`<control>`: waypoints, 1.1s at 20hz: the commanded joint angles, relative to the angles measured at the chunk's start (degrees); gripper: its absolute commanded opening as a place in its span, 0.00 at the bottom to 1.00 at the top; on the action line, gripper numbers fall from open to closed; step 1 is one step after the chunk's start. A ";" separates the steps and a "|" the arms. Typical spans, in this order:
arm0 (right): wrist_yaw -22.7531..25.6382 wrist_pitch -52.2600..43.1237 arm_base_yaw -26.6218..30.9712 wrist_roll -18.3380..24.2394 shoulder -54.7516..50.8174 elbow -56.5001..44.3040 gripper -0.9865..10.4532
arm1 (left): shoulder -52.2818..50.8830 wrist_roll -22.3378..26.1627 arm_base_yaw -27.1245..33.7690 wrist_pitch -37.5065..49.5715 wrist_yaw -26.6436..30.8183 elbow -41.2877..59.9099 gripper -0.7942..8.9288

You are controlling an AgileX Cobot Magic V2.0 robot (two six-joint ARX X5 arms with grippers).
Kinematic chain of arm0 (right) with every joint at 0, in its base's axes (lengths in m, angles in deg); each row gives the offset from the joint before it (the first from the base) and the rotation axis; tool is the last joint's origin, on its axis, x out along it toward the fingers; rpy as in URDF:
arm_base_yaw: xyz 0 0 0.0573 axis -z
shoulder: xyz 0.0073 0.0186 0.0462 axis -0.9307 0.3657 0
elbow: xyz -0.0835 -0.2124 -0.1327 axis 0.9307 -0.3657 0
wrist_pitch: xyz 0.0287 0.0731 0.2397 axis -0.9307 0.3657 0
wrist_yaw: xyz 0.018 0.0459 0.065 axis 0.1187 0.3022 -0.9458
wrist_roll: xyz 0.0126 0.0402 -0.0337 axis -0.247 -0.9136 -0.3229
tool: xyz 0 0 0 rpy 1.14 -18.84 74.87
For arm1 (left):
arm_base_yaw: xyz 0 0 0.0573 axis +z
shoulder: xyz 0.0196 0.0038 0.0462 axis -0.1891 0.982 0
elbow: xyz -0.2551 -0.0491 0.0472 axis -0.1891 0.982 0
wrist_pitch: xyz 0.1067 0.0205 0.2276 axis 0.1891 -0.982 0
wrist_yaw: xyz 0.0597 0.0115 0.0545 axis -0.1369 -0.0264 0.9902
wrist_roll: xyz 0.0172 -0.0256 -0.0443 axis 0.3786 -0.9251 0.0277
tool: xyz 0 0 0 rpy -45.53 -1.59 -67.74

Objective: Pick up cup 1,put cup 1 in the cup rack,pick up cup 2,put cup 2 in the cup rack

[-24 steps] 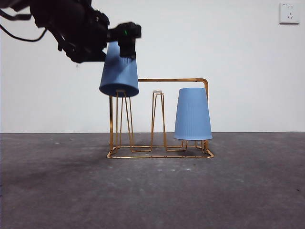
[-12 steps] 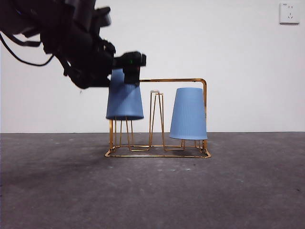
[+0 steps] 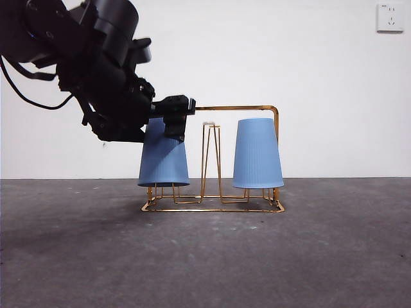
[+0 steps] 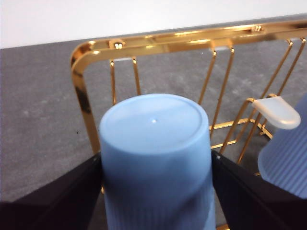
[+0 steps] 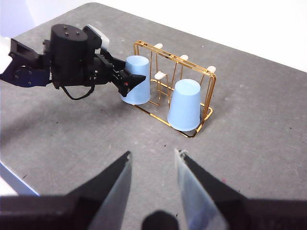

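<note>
Grey table (image 3: pixel 205 256): my left claw (image 3: pixel 168 117) grips cup 2 (image 3: pixel 164 157) over the cup rack's (image 3: pixel 237 108) end prong, right claw (image 5: pixel 152 179) parted, empty.

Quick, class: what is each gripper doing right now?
Left gripper: shut on the upside-down blue ribbed plastic cup, over the gold wire rack.
Right gripper: open, holding nothing.

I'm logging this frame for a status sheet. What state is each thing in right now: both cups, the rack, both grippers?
Left cup: upside down over the rack's end prong, gripped by the left gripper.
Right cup: upside down on the rack's other end prong, free.
Cup rack: upright on the table, middle prong bare.
Left gripper: shut on the left cup.
Right gripper: open, holding nothing, away from the rack.
</note>
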 commanded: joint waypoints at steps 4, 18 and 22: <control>0.04 -0.35 0.00 -0.22 -0.15 -0.44 0.22 | 1.09 -0.63 0.02 -4.15 -0.02 0.28 0.08; 0.02 -0.33 0.00 -0.24 -0.15 -0.44 0.22 | 1.03 -3.89 0.52 -10.69 -3.54 0.24 0.57; 0.02 -0.33 0.00 -0.26 -0.15 -0.44 0.22 | 0.94 -4.96 0.63 -11.89 -3.63 0.15 0.58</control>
